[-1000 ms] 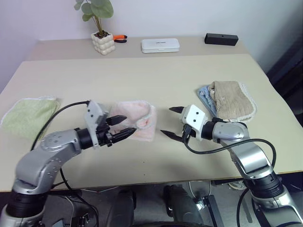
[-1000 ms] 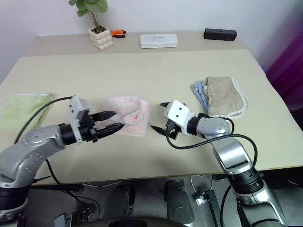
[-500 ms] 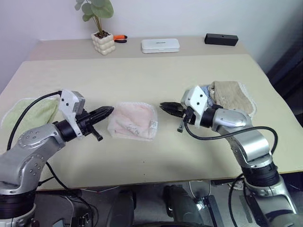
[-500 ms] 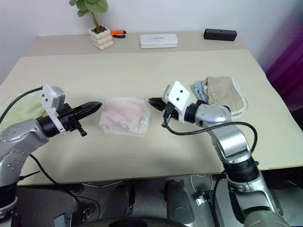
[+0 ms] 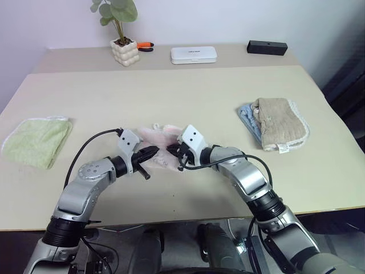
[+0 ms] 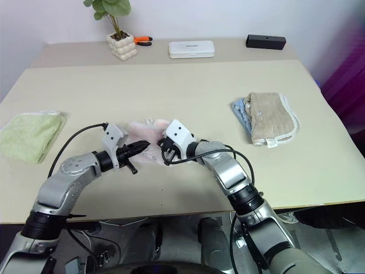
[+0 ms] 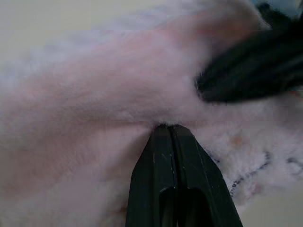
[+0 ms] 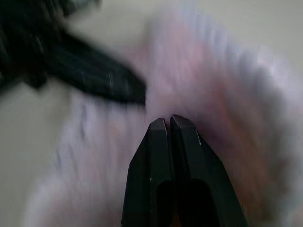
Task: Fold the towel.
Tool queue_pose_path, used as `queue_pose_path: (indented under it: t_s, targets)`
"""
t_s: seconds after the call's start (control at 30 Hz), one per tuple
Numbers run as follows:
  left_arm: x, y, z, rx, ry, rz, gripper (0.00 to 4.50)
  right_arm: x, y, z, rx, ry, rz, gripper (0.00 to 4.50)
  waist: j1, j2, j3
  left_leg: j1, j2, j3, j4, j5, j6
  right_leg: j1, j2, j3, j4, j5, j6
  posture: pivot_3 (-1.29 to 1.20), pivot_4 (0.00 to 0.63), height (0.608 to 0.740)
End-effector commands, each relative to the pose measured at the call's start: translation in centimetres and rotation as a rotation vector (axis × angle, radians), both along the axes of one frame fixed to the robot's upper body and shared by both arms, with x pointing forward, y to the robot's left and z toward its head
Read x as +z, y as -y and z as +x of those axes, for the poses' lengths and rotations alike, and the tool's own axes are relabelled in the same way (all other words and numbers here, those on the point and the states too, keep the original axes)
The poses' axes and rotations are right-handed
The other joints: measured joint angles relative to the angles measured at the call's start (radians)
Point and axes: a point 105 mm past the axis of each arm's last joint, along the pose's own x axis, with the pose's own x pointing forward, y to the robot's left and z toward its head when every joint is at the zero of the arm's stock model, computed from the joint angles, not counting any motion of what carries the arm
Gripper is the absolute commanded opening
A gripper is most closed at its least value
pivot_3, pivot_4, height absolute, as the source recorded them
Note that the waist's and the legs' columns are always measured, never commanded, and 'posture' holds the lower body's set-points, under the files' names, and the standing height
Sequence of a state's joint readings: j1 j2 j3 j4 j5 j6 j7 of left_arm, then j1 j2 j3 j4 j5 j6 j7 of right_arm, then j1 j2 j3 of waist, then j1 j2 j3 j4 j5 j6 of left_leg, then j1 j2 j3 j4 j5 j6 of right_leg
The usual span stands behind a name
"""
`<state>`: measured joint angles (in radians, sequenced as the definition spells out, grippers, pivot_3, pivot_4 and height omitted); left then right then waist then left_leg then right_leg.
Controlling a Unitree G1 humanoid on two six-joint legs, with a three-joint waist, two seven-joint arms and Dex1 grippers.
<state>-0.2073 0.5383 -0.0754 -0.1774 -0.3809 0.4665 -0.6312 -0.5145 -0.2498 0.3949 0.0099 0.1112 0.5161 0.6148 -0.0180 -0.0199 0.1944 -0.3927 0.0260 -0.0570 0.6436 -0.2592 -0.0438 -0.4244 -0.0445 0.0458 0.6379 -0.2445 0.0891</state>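
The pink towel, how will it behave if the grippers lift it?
The pink towel looks fluffy and already bunched on the table, so it would probably sag and drape, not keep shape. It seems light. Its pile likely gives the shut left gripper and right gripper decent hold.

The left hand [image 7: 171, 130], black fingers pressed together, noses into the fluffy pale pink terry towel [image 7: 94, 94]; the other hand's black fingers [image 7: 246, 75] press nearby.

From the head, our two eye views look forward and down over the surface [image 5: 188, 97] and share almost the whole scene, slightly offset. Each wrist view looks along its own gripper, very close to the towel [image 7: 94, 94], with the other gripper crossing it.
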Motion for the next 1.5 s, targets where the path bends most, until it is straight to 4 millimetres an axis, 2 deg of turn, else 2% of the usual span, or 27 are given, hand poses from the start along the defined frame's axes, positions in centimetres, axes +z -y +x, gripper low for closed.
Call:
queue_pose_path:
  t_s: [0.03,0.13,0.2,0.3,0.4,0.53,0.63,0.67,0.83,0.97,1.13,1.23,1.33,1.5]
  targets:
    - [-1.5,0.1,-0.6,-0.002,-0.019,0.017,0.0,-1.1,1.1,0.3,-0.047,0.012,-0.033,0.11,0.0,0.0,-0.001,0.001,0.0,0.0,0.0,0.0,0.0,0.0,0.0,0.0,0.0,0.0,0.0,0.0,0.15,0.737]
    - [-0.8,-0.1,-0.7,0.014,-0.005,-0.039,0.0,0.1,1.3,0.3,-0.051,0.052,0.005,0.11,0.001,0.0,-0.001,0.001,0.0,0.0,0.0,0.0,0.0,0.001,0.0,0.0,0.001,0.0,0.0,0.0,0.15,0.737]
    - [1.8,-0.8,-0.8,0.042,0.046,-0.148,0.0,2.3,1.6,0.1,-0.024,0.109,0.053,0.11,0.0,0.0,-0.001,0.001,0.0,0.0,0.001,0.0,0.0,0.001,0.0,0.0,0.002,0.0,0.0,0.0,0.15,0.737]
    - [5.0,-3.4,-0.9,0.119,0.089,-0.279,0.0,4.8,2.3,-1.2,0.063,0.175,0.064,0.99,0.001,0.0,0.0,0.0,0.0,0.0,0.002,0.0,0.0,0.0,0.0,0.0,0.002,0.0,0.0,0.0,0.15,0.737]
    - [6.1,-6.0,-1.2,0.211,0.089,-0.307,0.85,6.5,3.1,-2.2,0.113,0.196,0.071,2.41,-0.002,0.0,0.0,0.0,0.0,-0.001,0.002,0.0,0.0,0.0,0.0,0.0,0.003,0.0,0.001,0.0,0.15,0.737]
    - [5.9,-9.0,-1.5,0.347,0.034,-0.367,2.79,7.8,3.7,-3.4,0.172,0.207,0.062,4.42,-0.004,0.0,0.0,0.001,0.0,-0.001,0.002,0.0,0.001,0.0,0.0,0.0,0.006,-0.001,0.002,0.0,0.15,0.737]
    - [3.8,-8.0,-2.5,0.321,-0.165,-0.466,4.26,8.5,3.6,-3.7,0.192,0.26,0.032,4.5,-0.003,0.0,0.0,0.001,0.0,-0.001,0.002,0.0,0.001,0.0,0.0,0.0,0.007,-0.001,0.002,0.0,0.15,0.737]
    - [3.4,-7.6,-2.5,0.319,-0.201,-0.481,4.44,8.5,3.5,-3.9,0.204,0.269,0.023,4.5,0.0,0.0,0.0,0.001,0.0,-0.001,0.002,0.0,0.001,0.0,0.0,0.0,0.007,-0.001,0.002,0.0,0.15,0.737]
    - [1.2,-7.0,-1.7,0.395,-0.359,-0.58,4.44,8.5,2.8,-4.8,0.258,0.269,0.035,4.5,0.002,-0.001,0.0,0.001,0.0,-0.001,0.003,0.0,0.001,0.0,0.0,0.0,0.007,-0.001,0.002,0.0,0.15,0.737]
    - [0.6,-4.3,-1.5,0.332,-0.482,-0.681,4.44,8.2,2.4,-5.5,0.277,0.267,0.031,4.5,0.002,-0.001,0.0,0.002,0.0,-0.001,0.003,0.0,0.001,0.0,0.0,0.0,0.008,-0.001,0.002,0.0,0.15,0.737]
    - [-0.3,-0.7,-1.9,0.241,-0.595,-0.656,4.44,7.9,2.5,-6.0,0.281,0.264,0.02,4.5,0.007,-0.001,0.0,0.001,-0.001,-0.002,0.003,0.0,0.001,0.0,-0.001,0.0,0.008,-0.001,0.002,0.0,0.15,0.737]
    - [-1.1,-0.1,-1.9,0.25,-0.63,-0.633,4.44,7.9,2.5,-6.1,0.279,0.269,0.02,4.5,0.007,0.0,-0.001,0.002,-0.002,-0.001,0.003,0.0,0.0,0.0,-0.001,0.0,0.007,-0.001,0.001,0.0,0.15,0.737]
    - [-1.4,0.0,-1.9,0.259,-0.636,-0.627,3.61,8.0,2.5,-6.2,0.273,0.272,0.022,4.5,0.006,0.0,-0.001,0.002,-0.002,-0.002,0.003,0.0,0.0,0.001,-0.001,0.0,0.007,-0.001,0.001,0.0,0.15,0.737]
    - [-1.1,-0.5,-1.7,0.28,-0.609,-0.643,1.16,7.9,2.3,-6.4,0.274,0.272,0.026,4.5,0.005,0.0,-0.001,0.002,-0.002,-0.002,0.003,0.0,0.0,0.001,-0.001,0.0,0.007,-0.001,0.001,0.0,0.15,0.737]
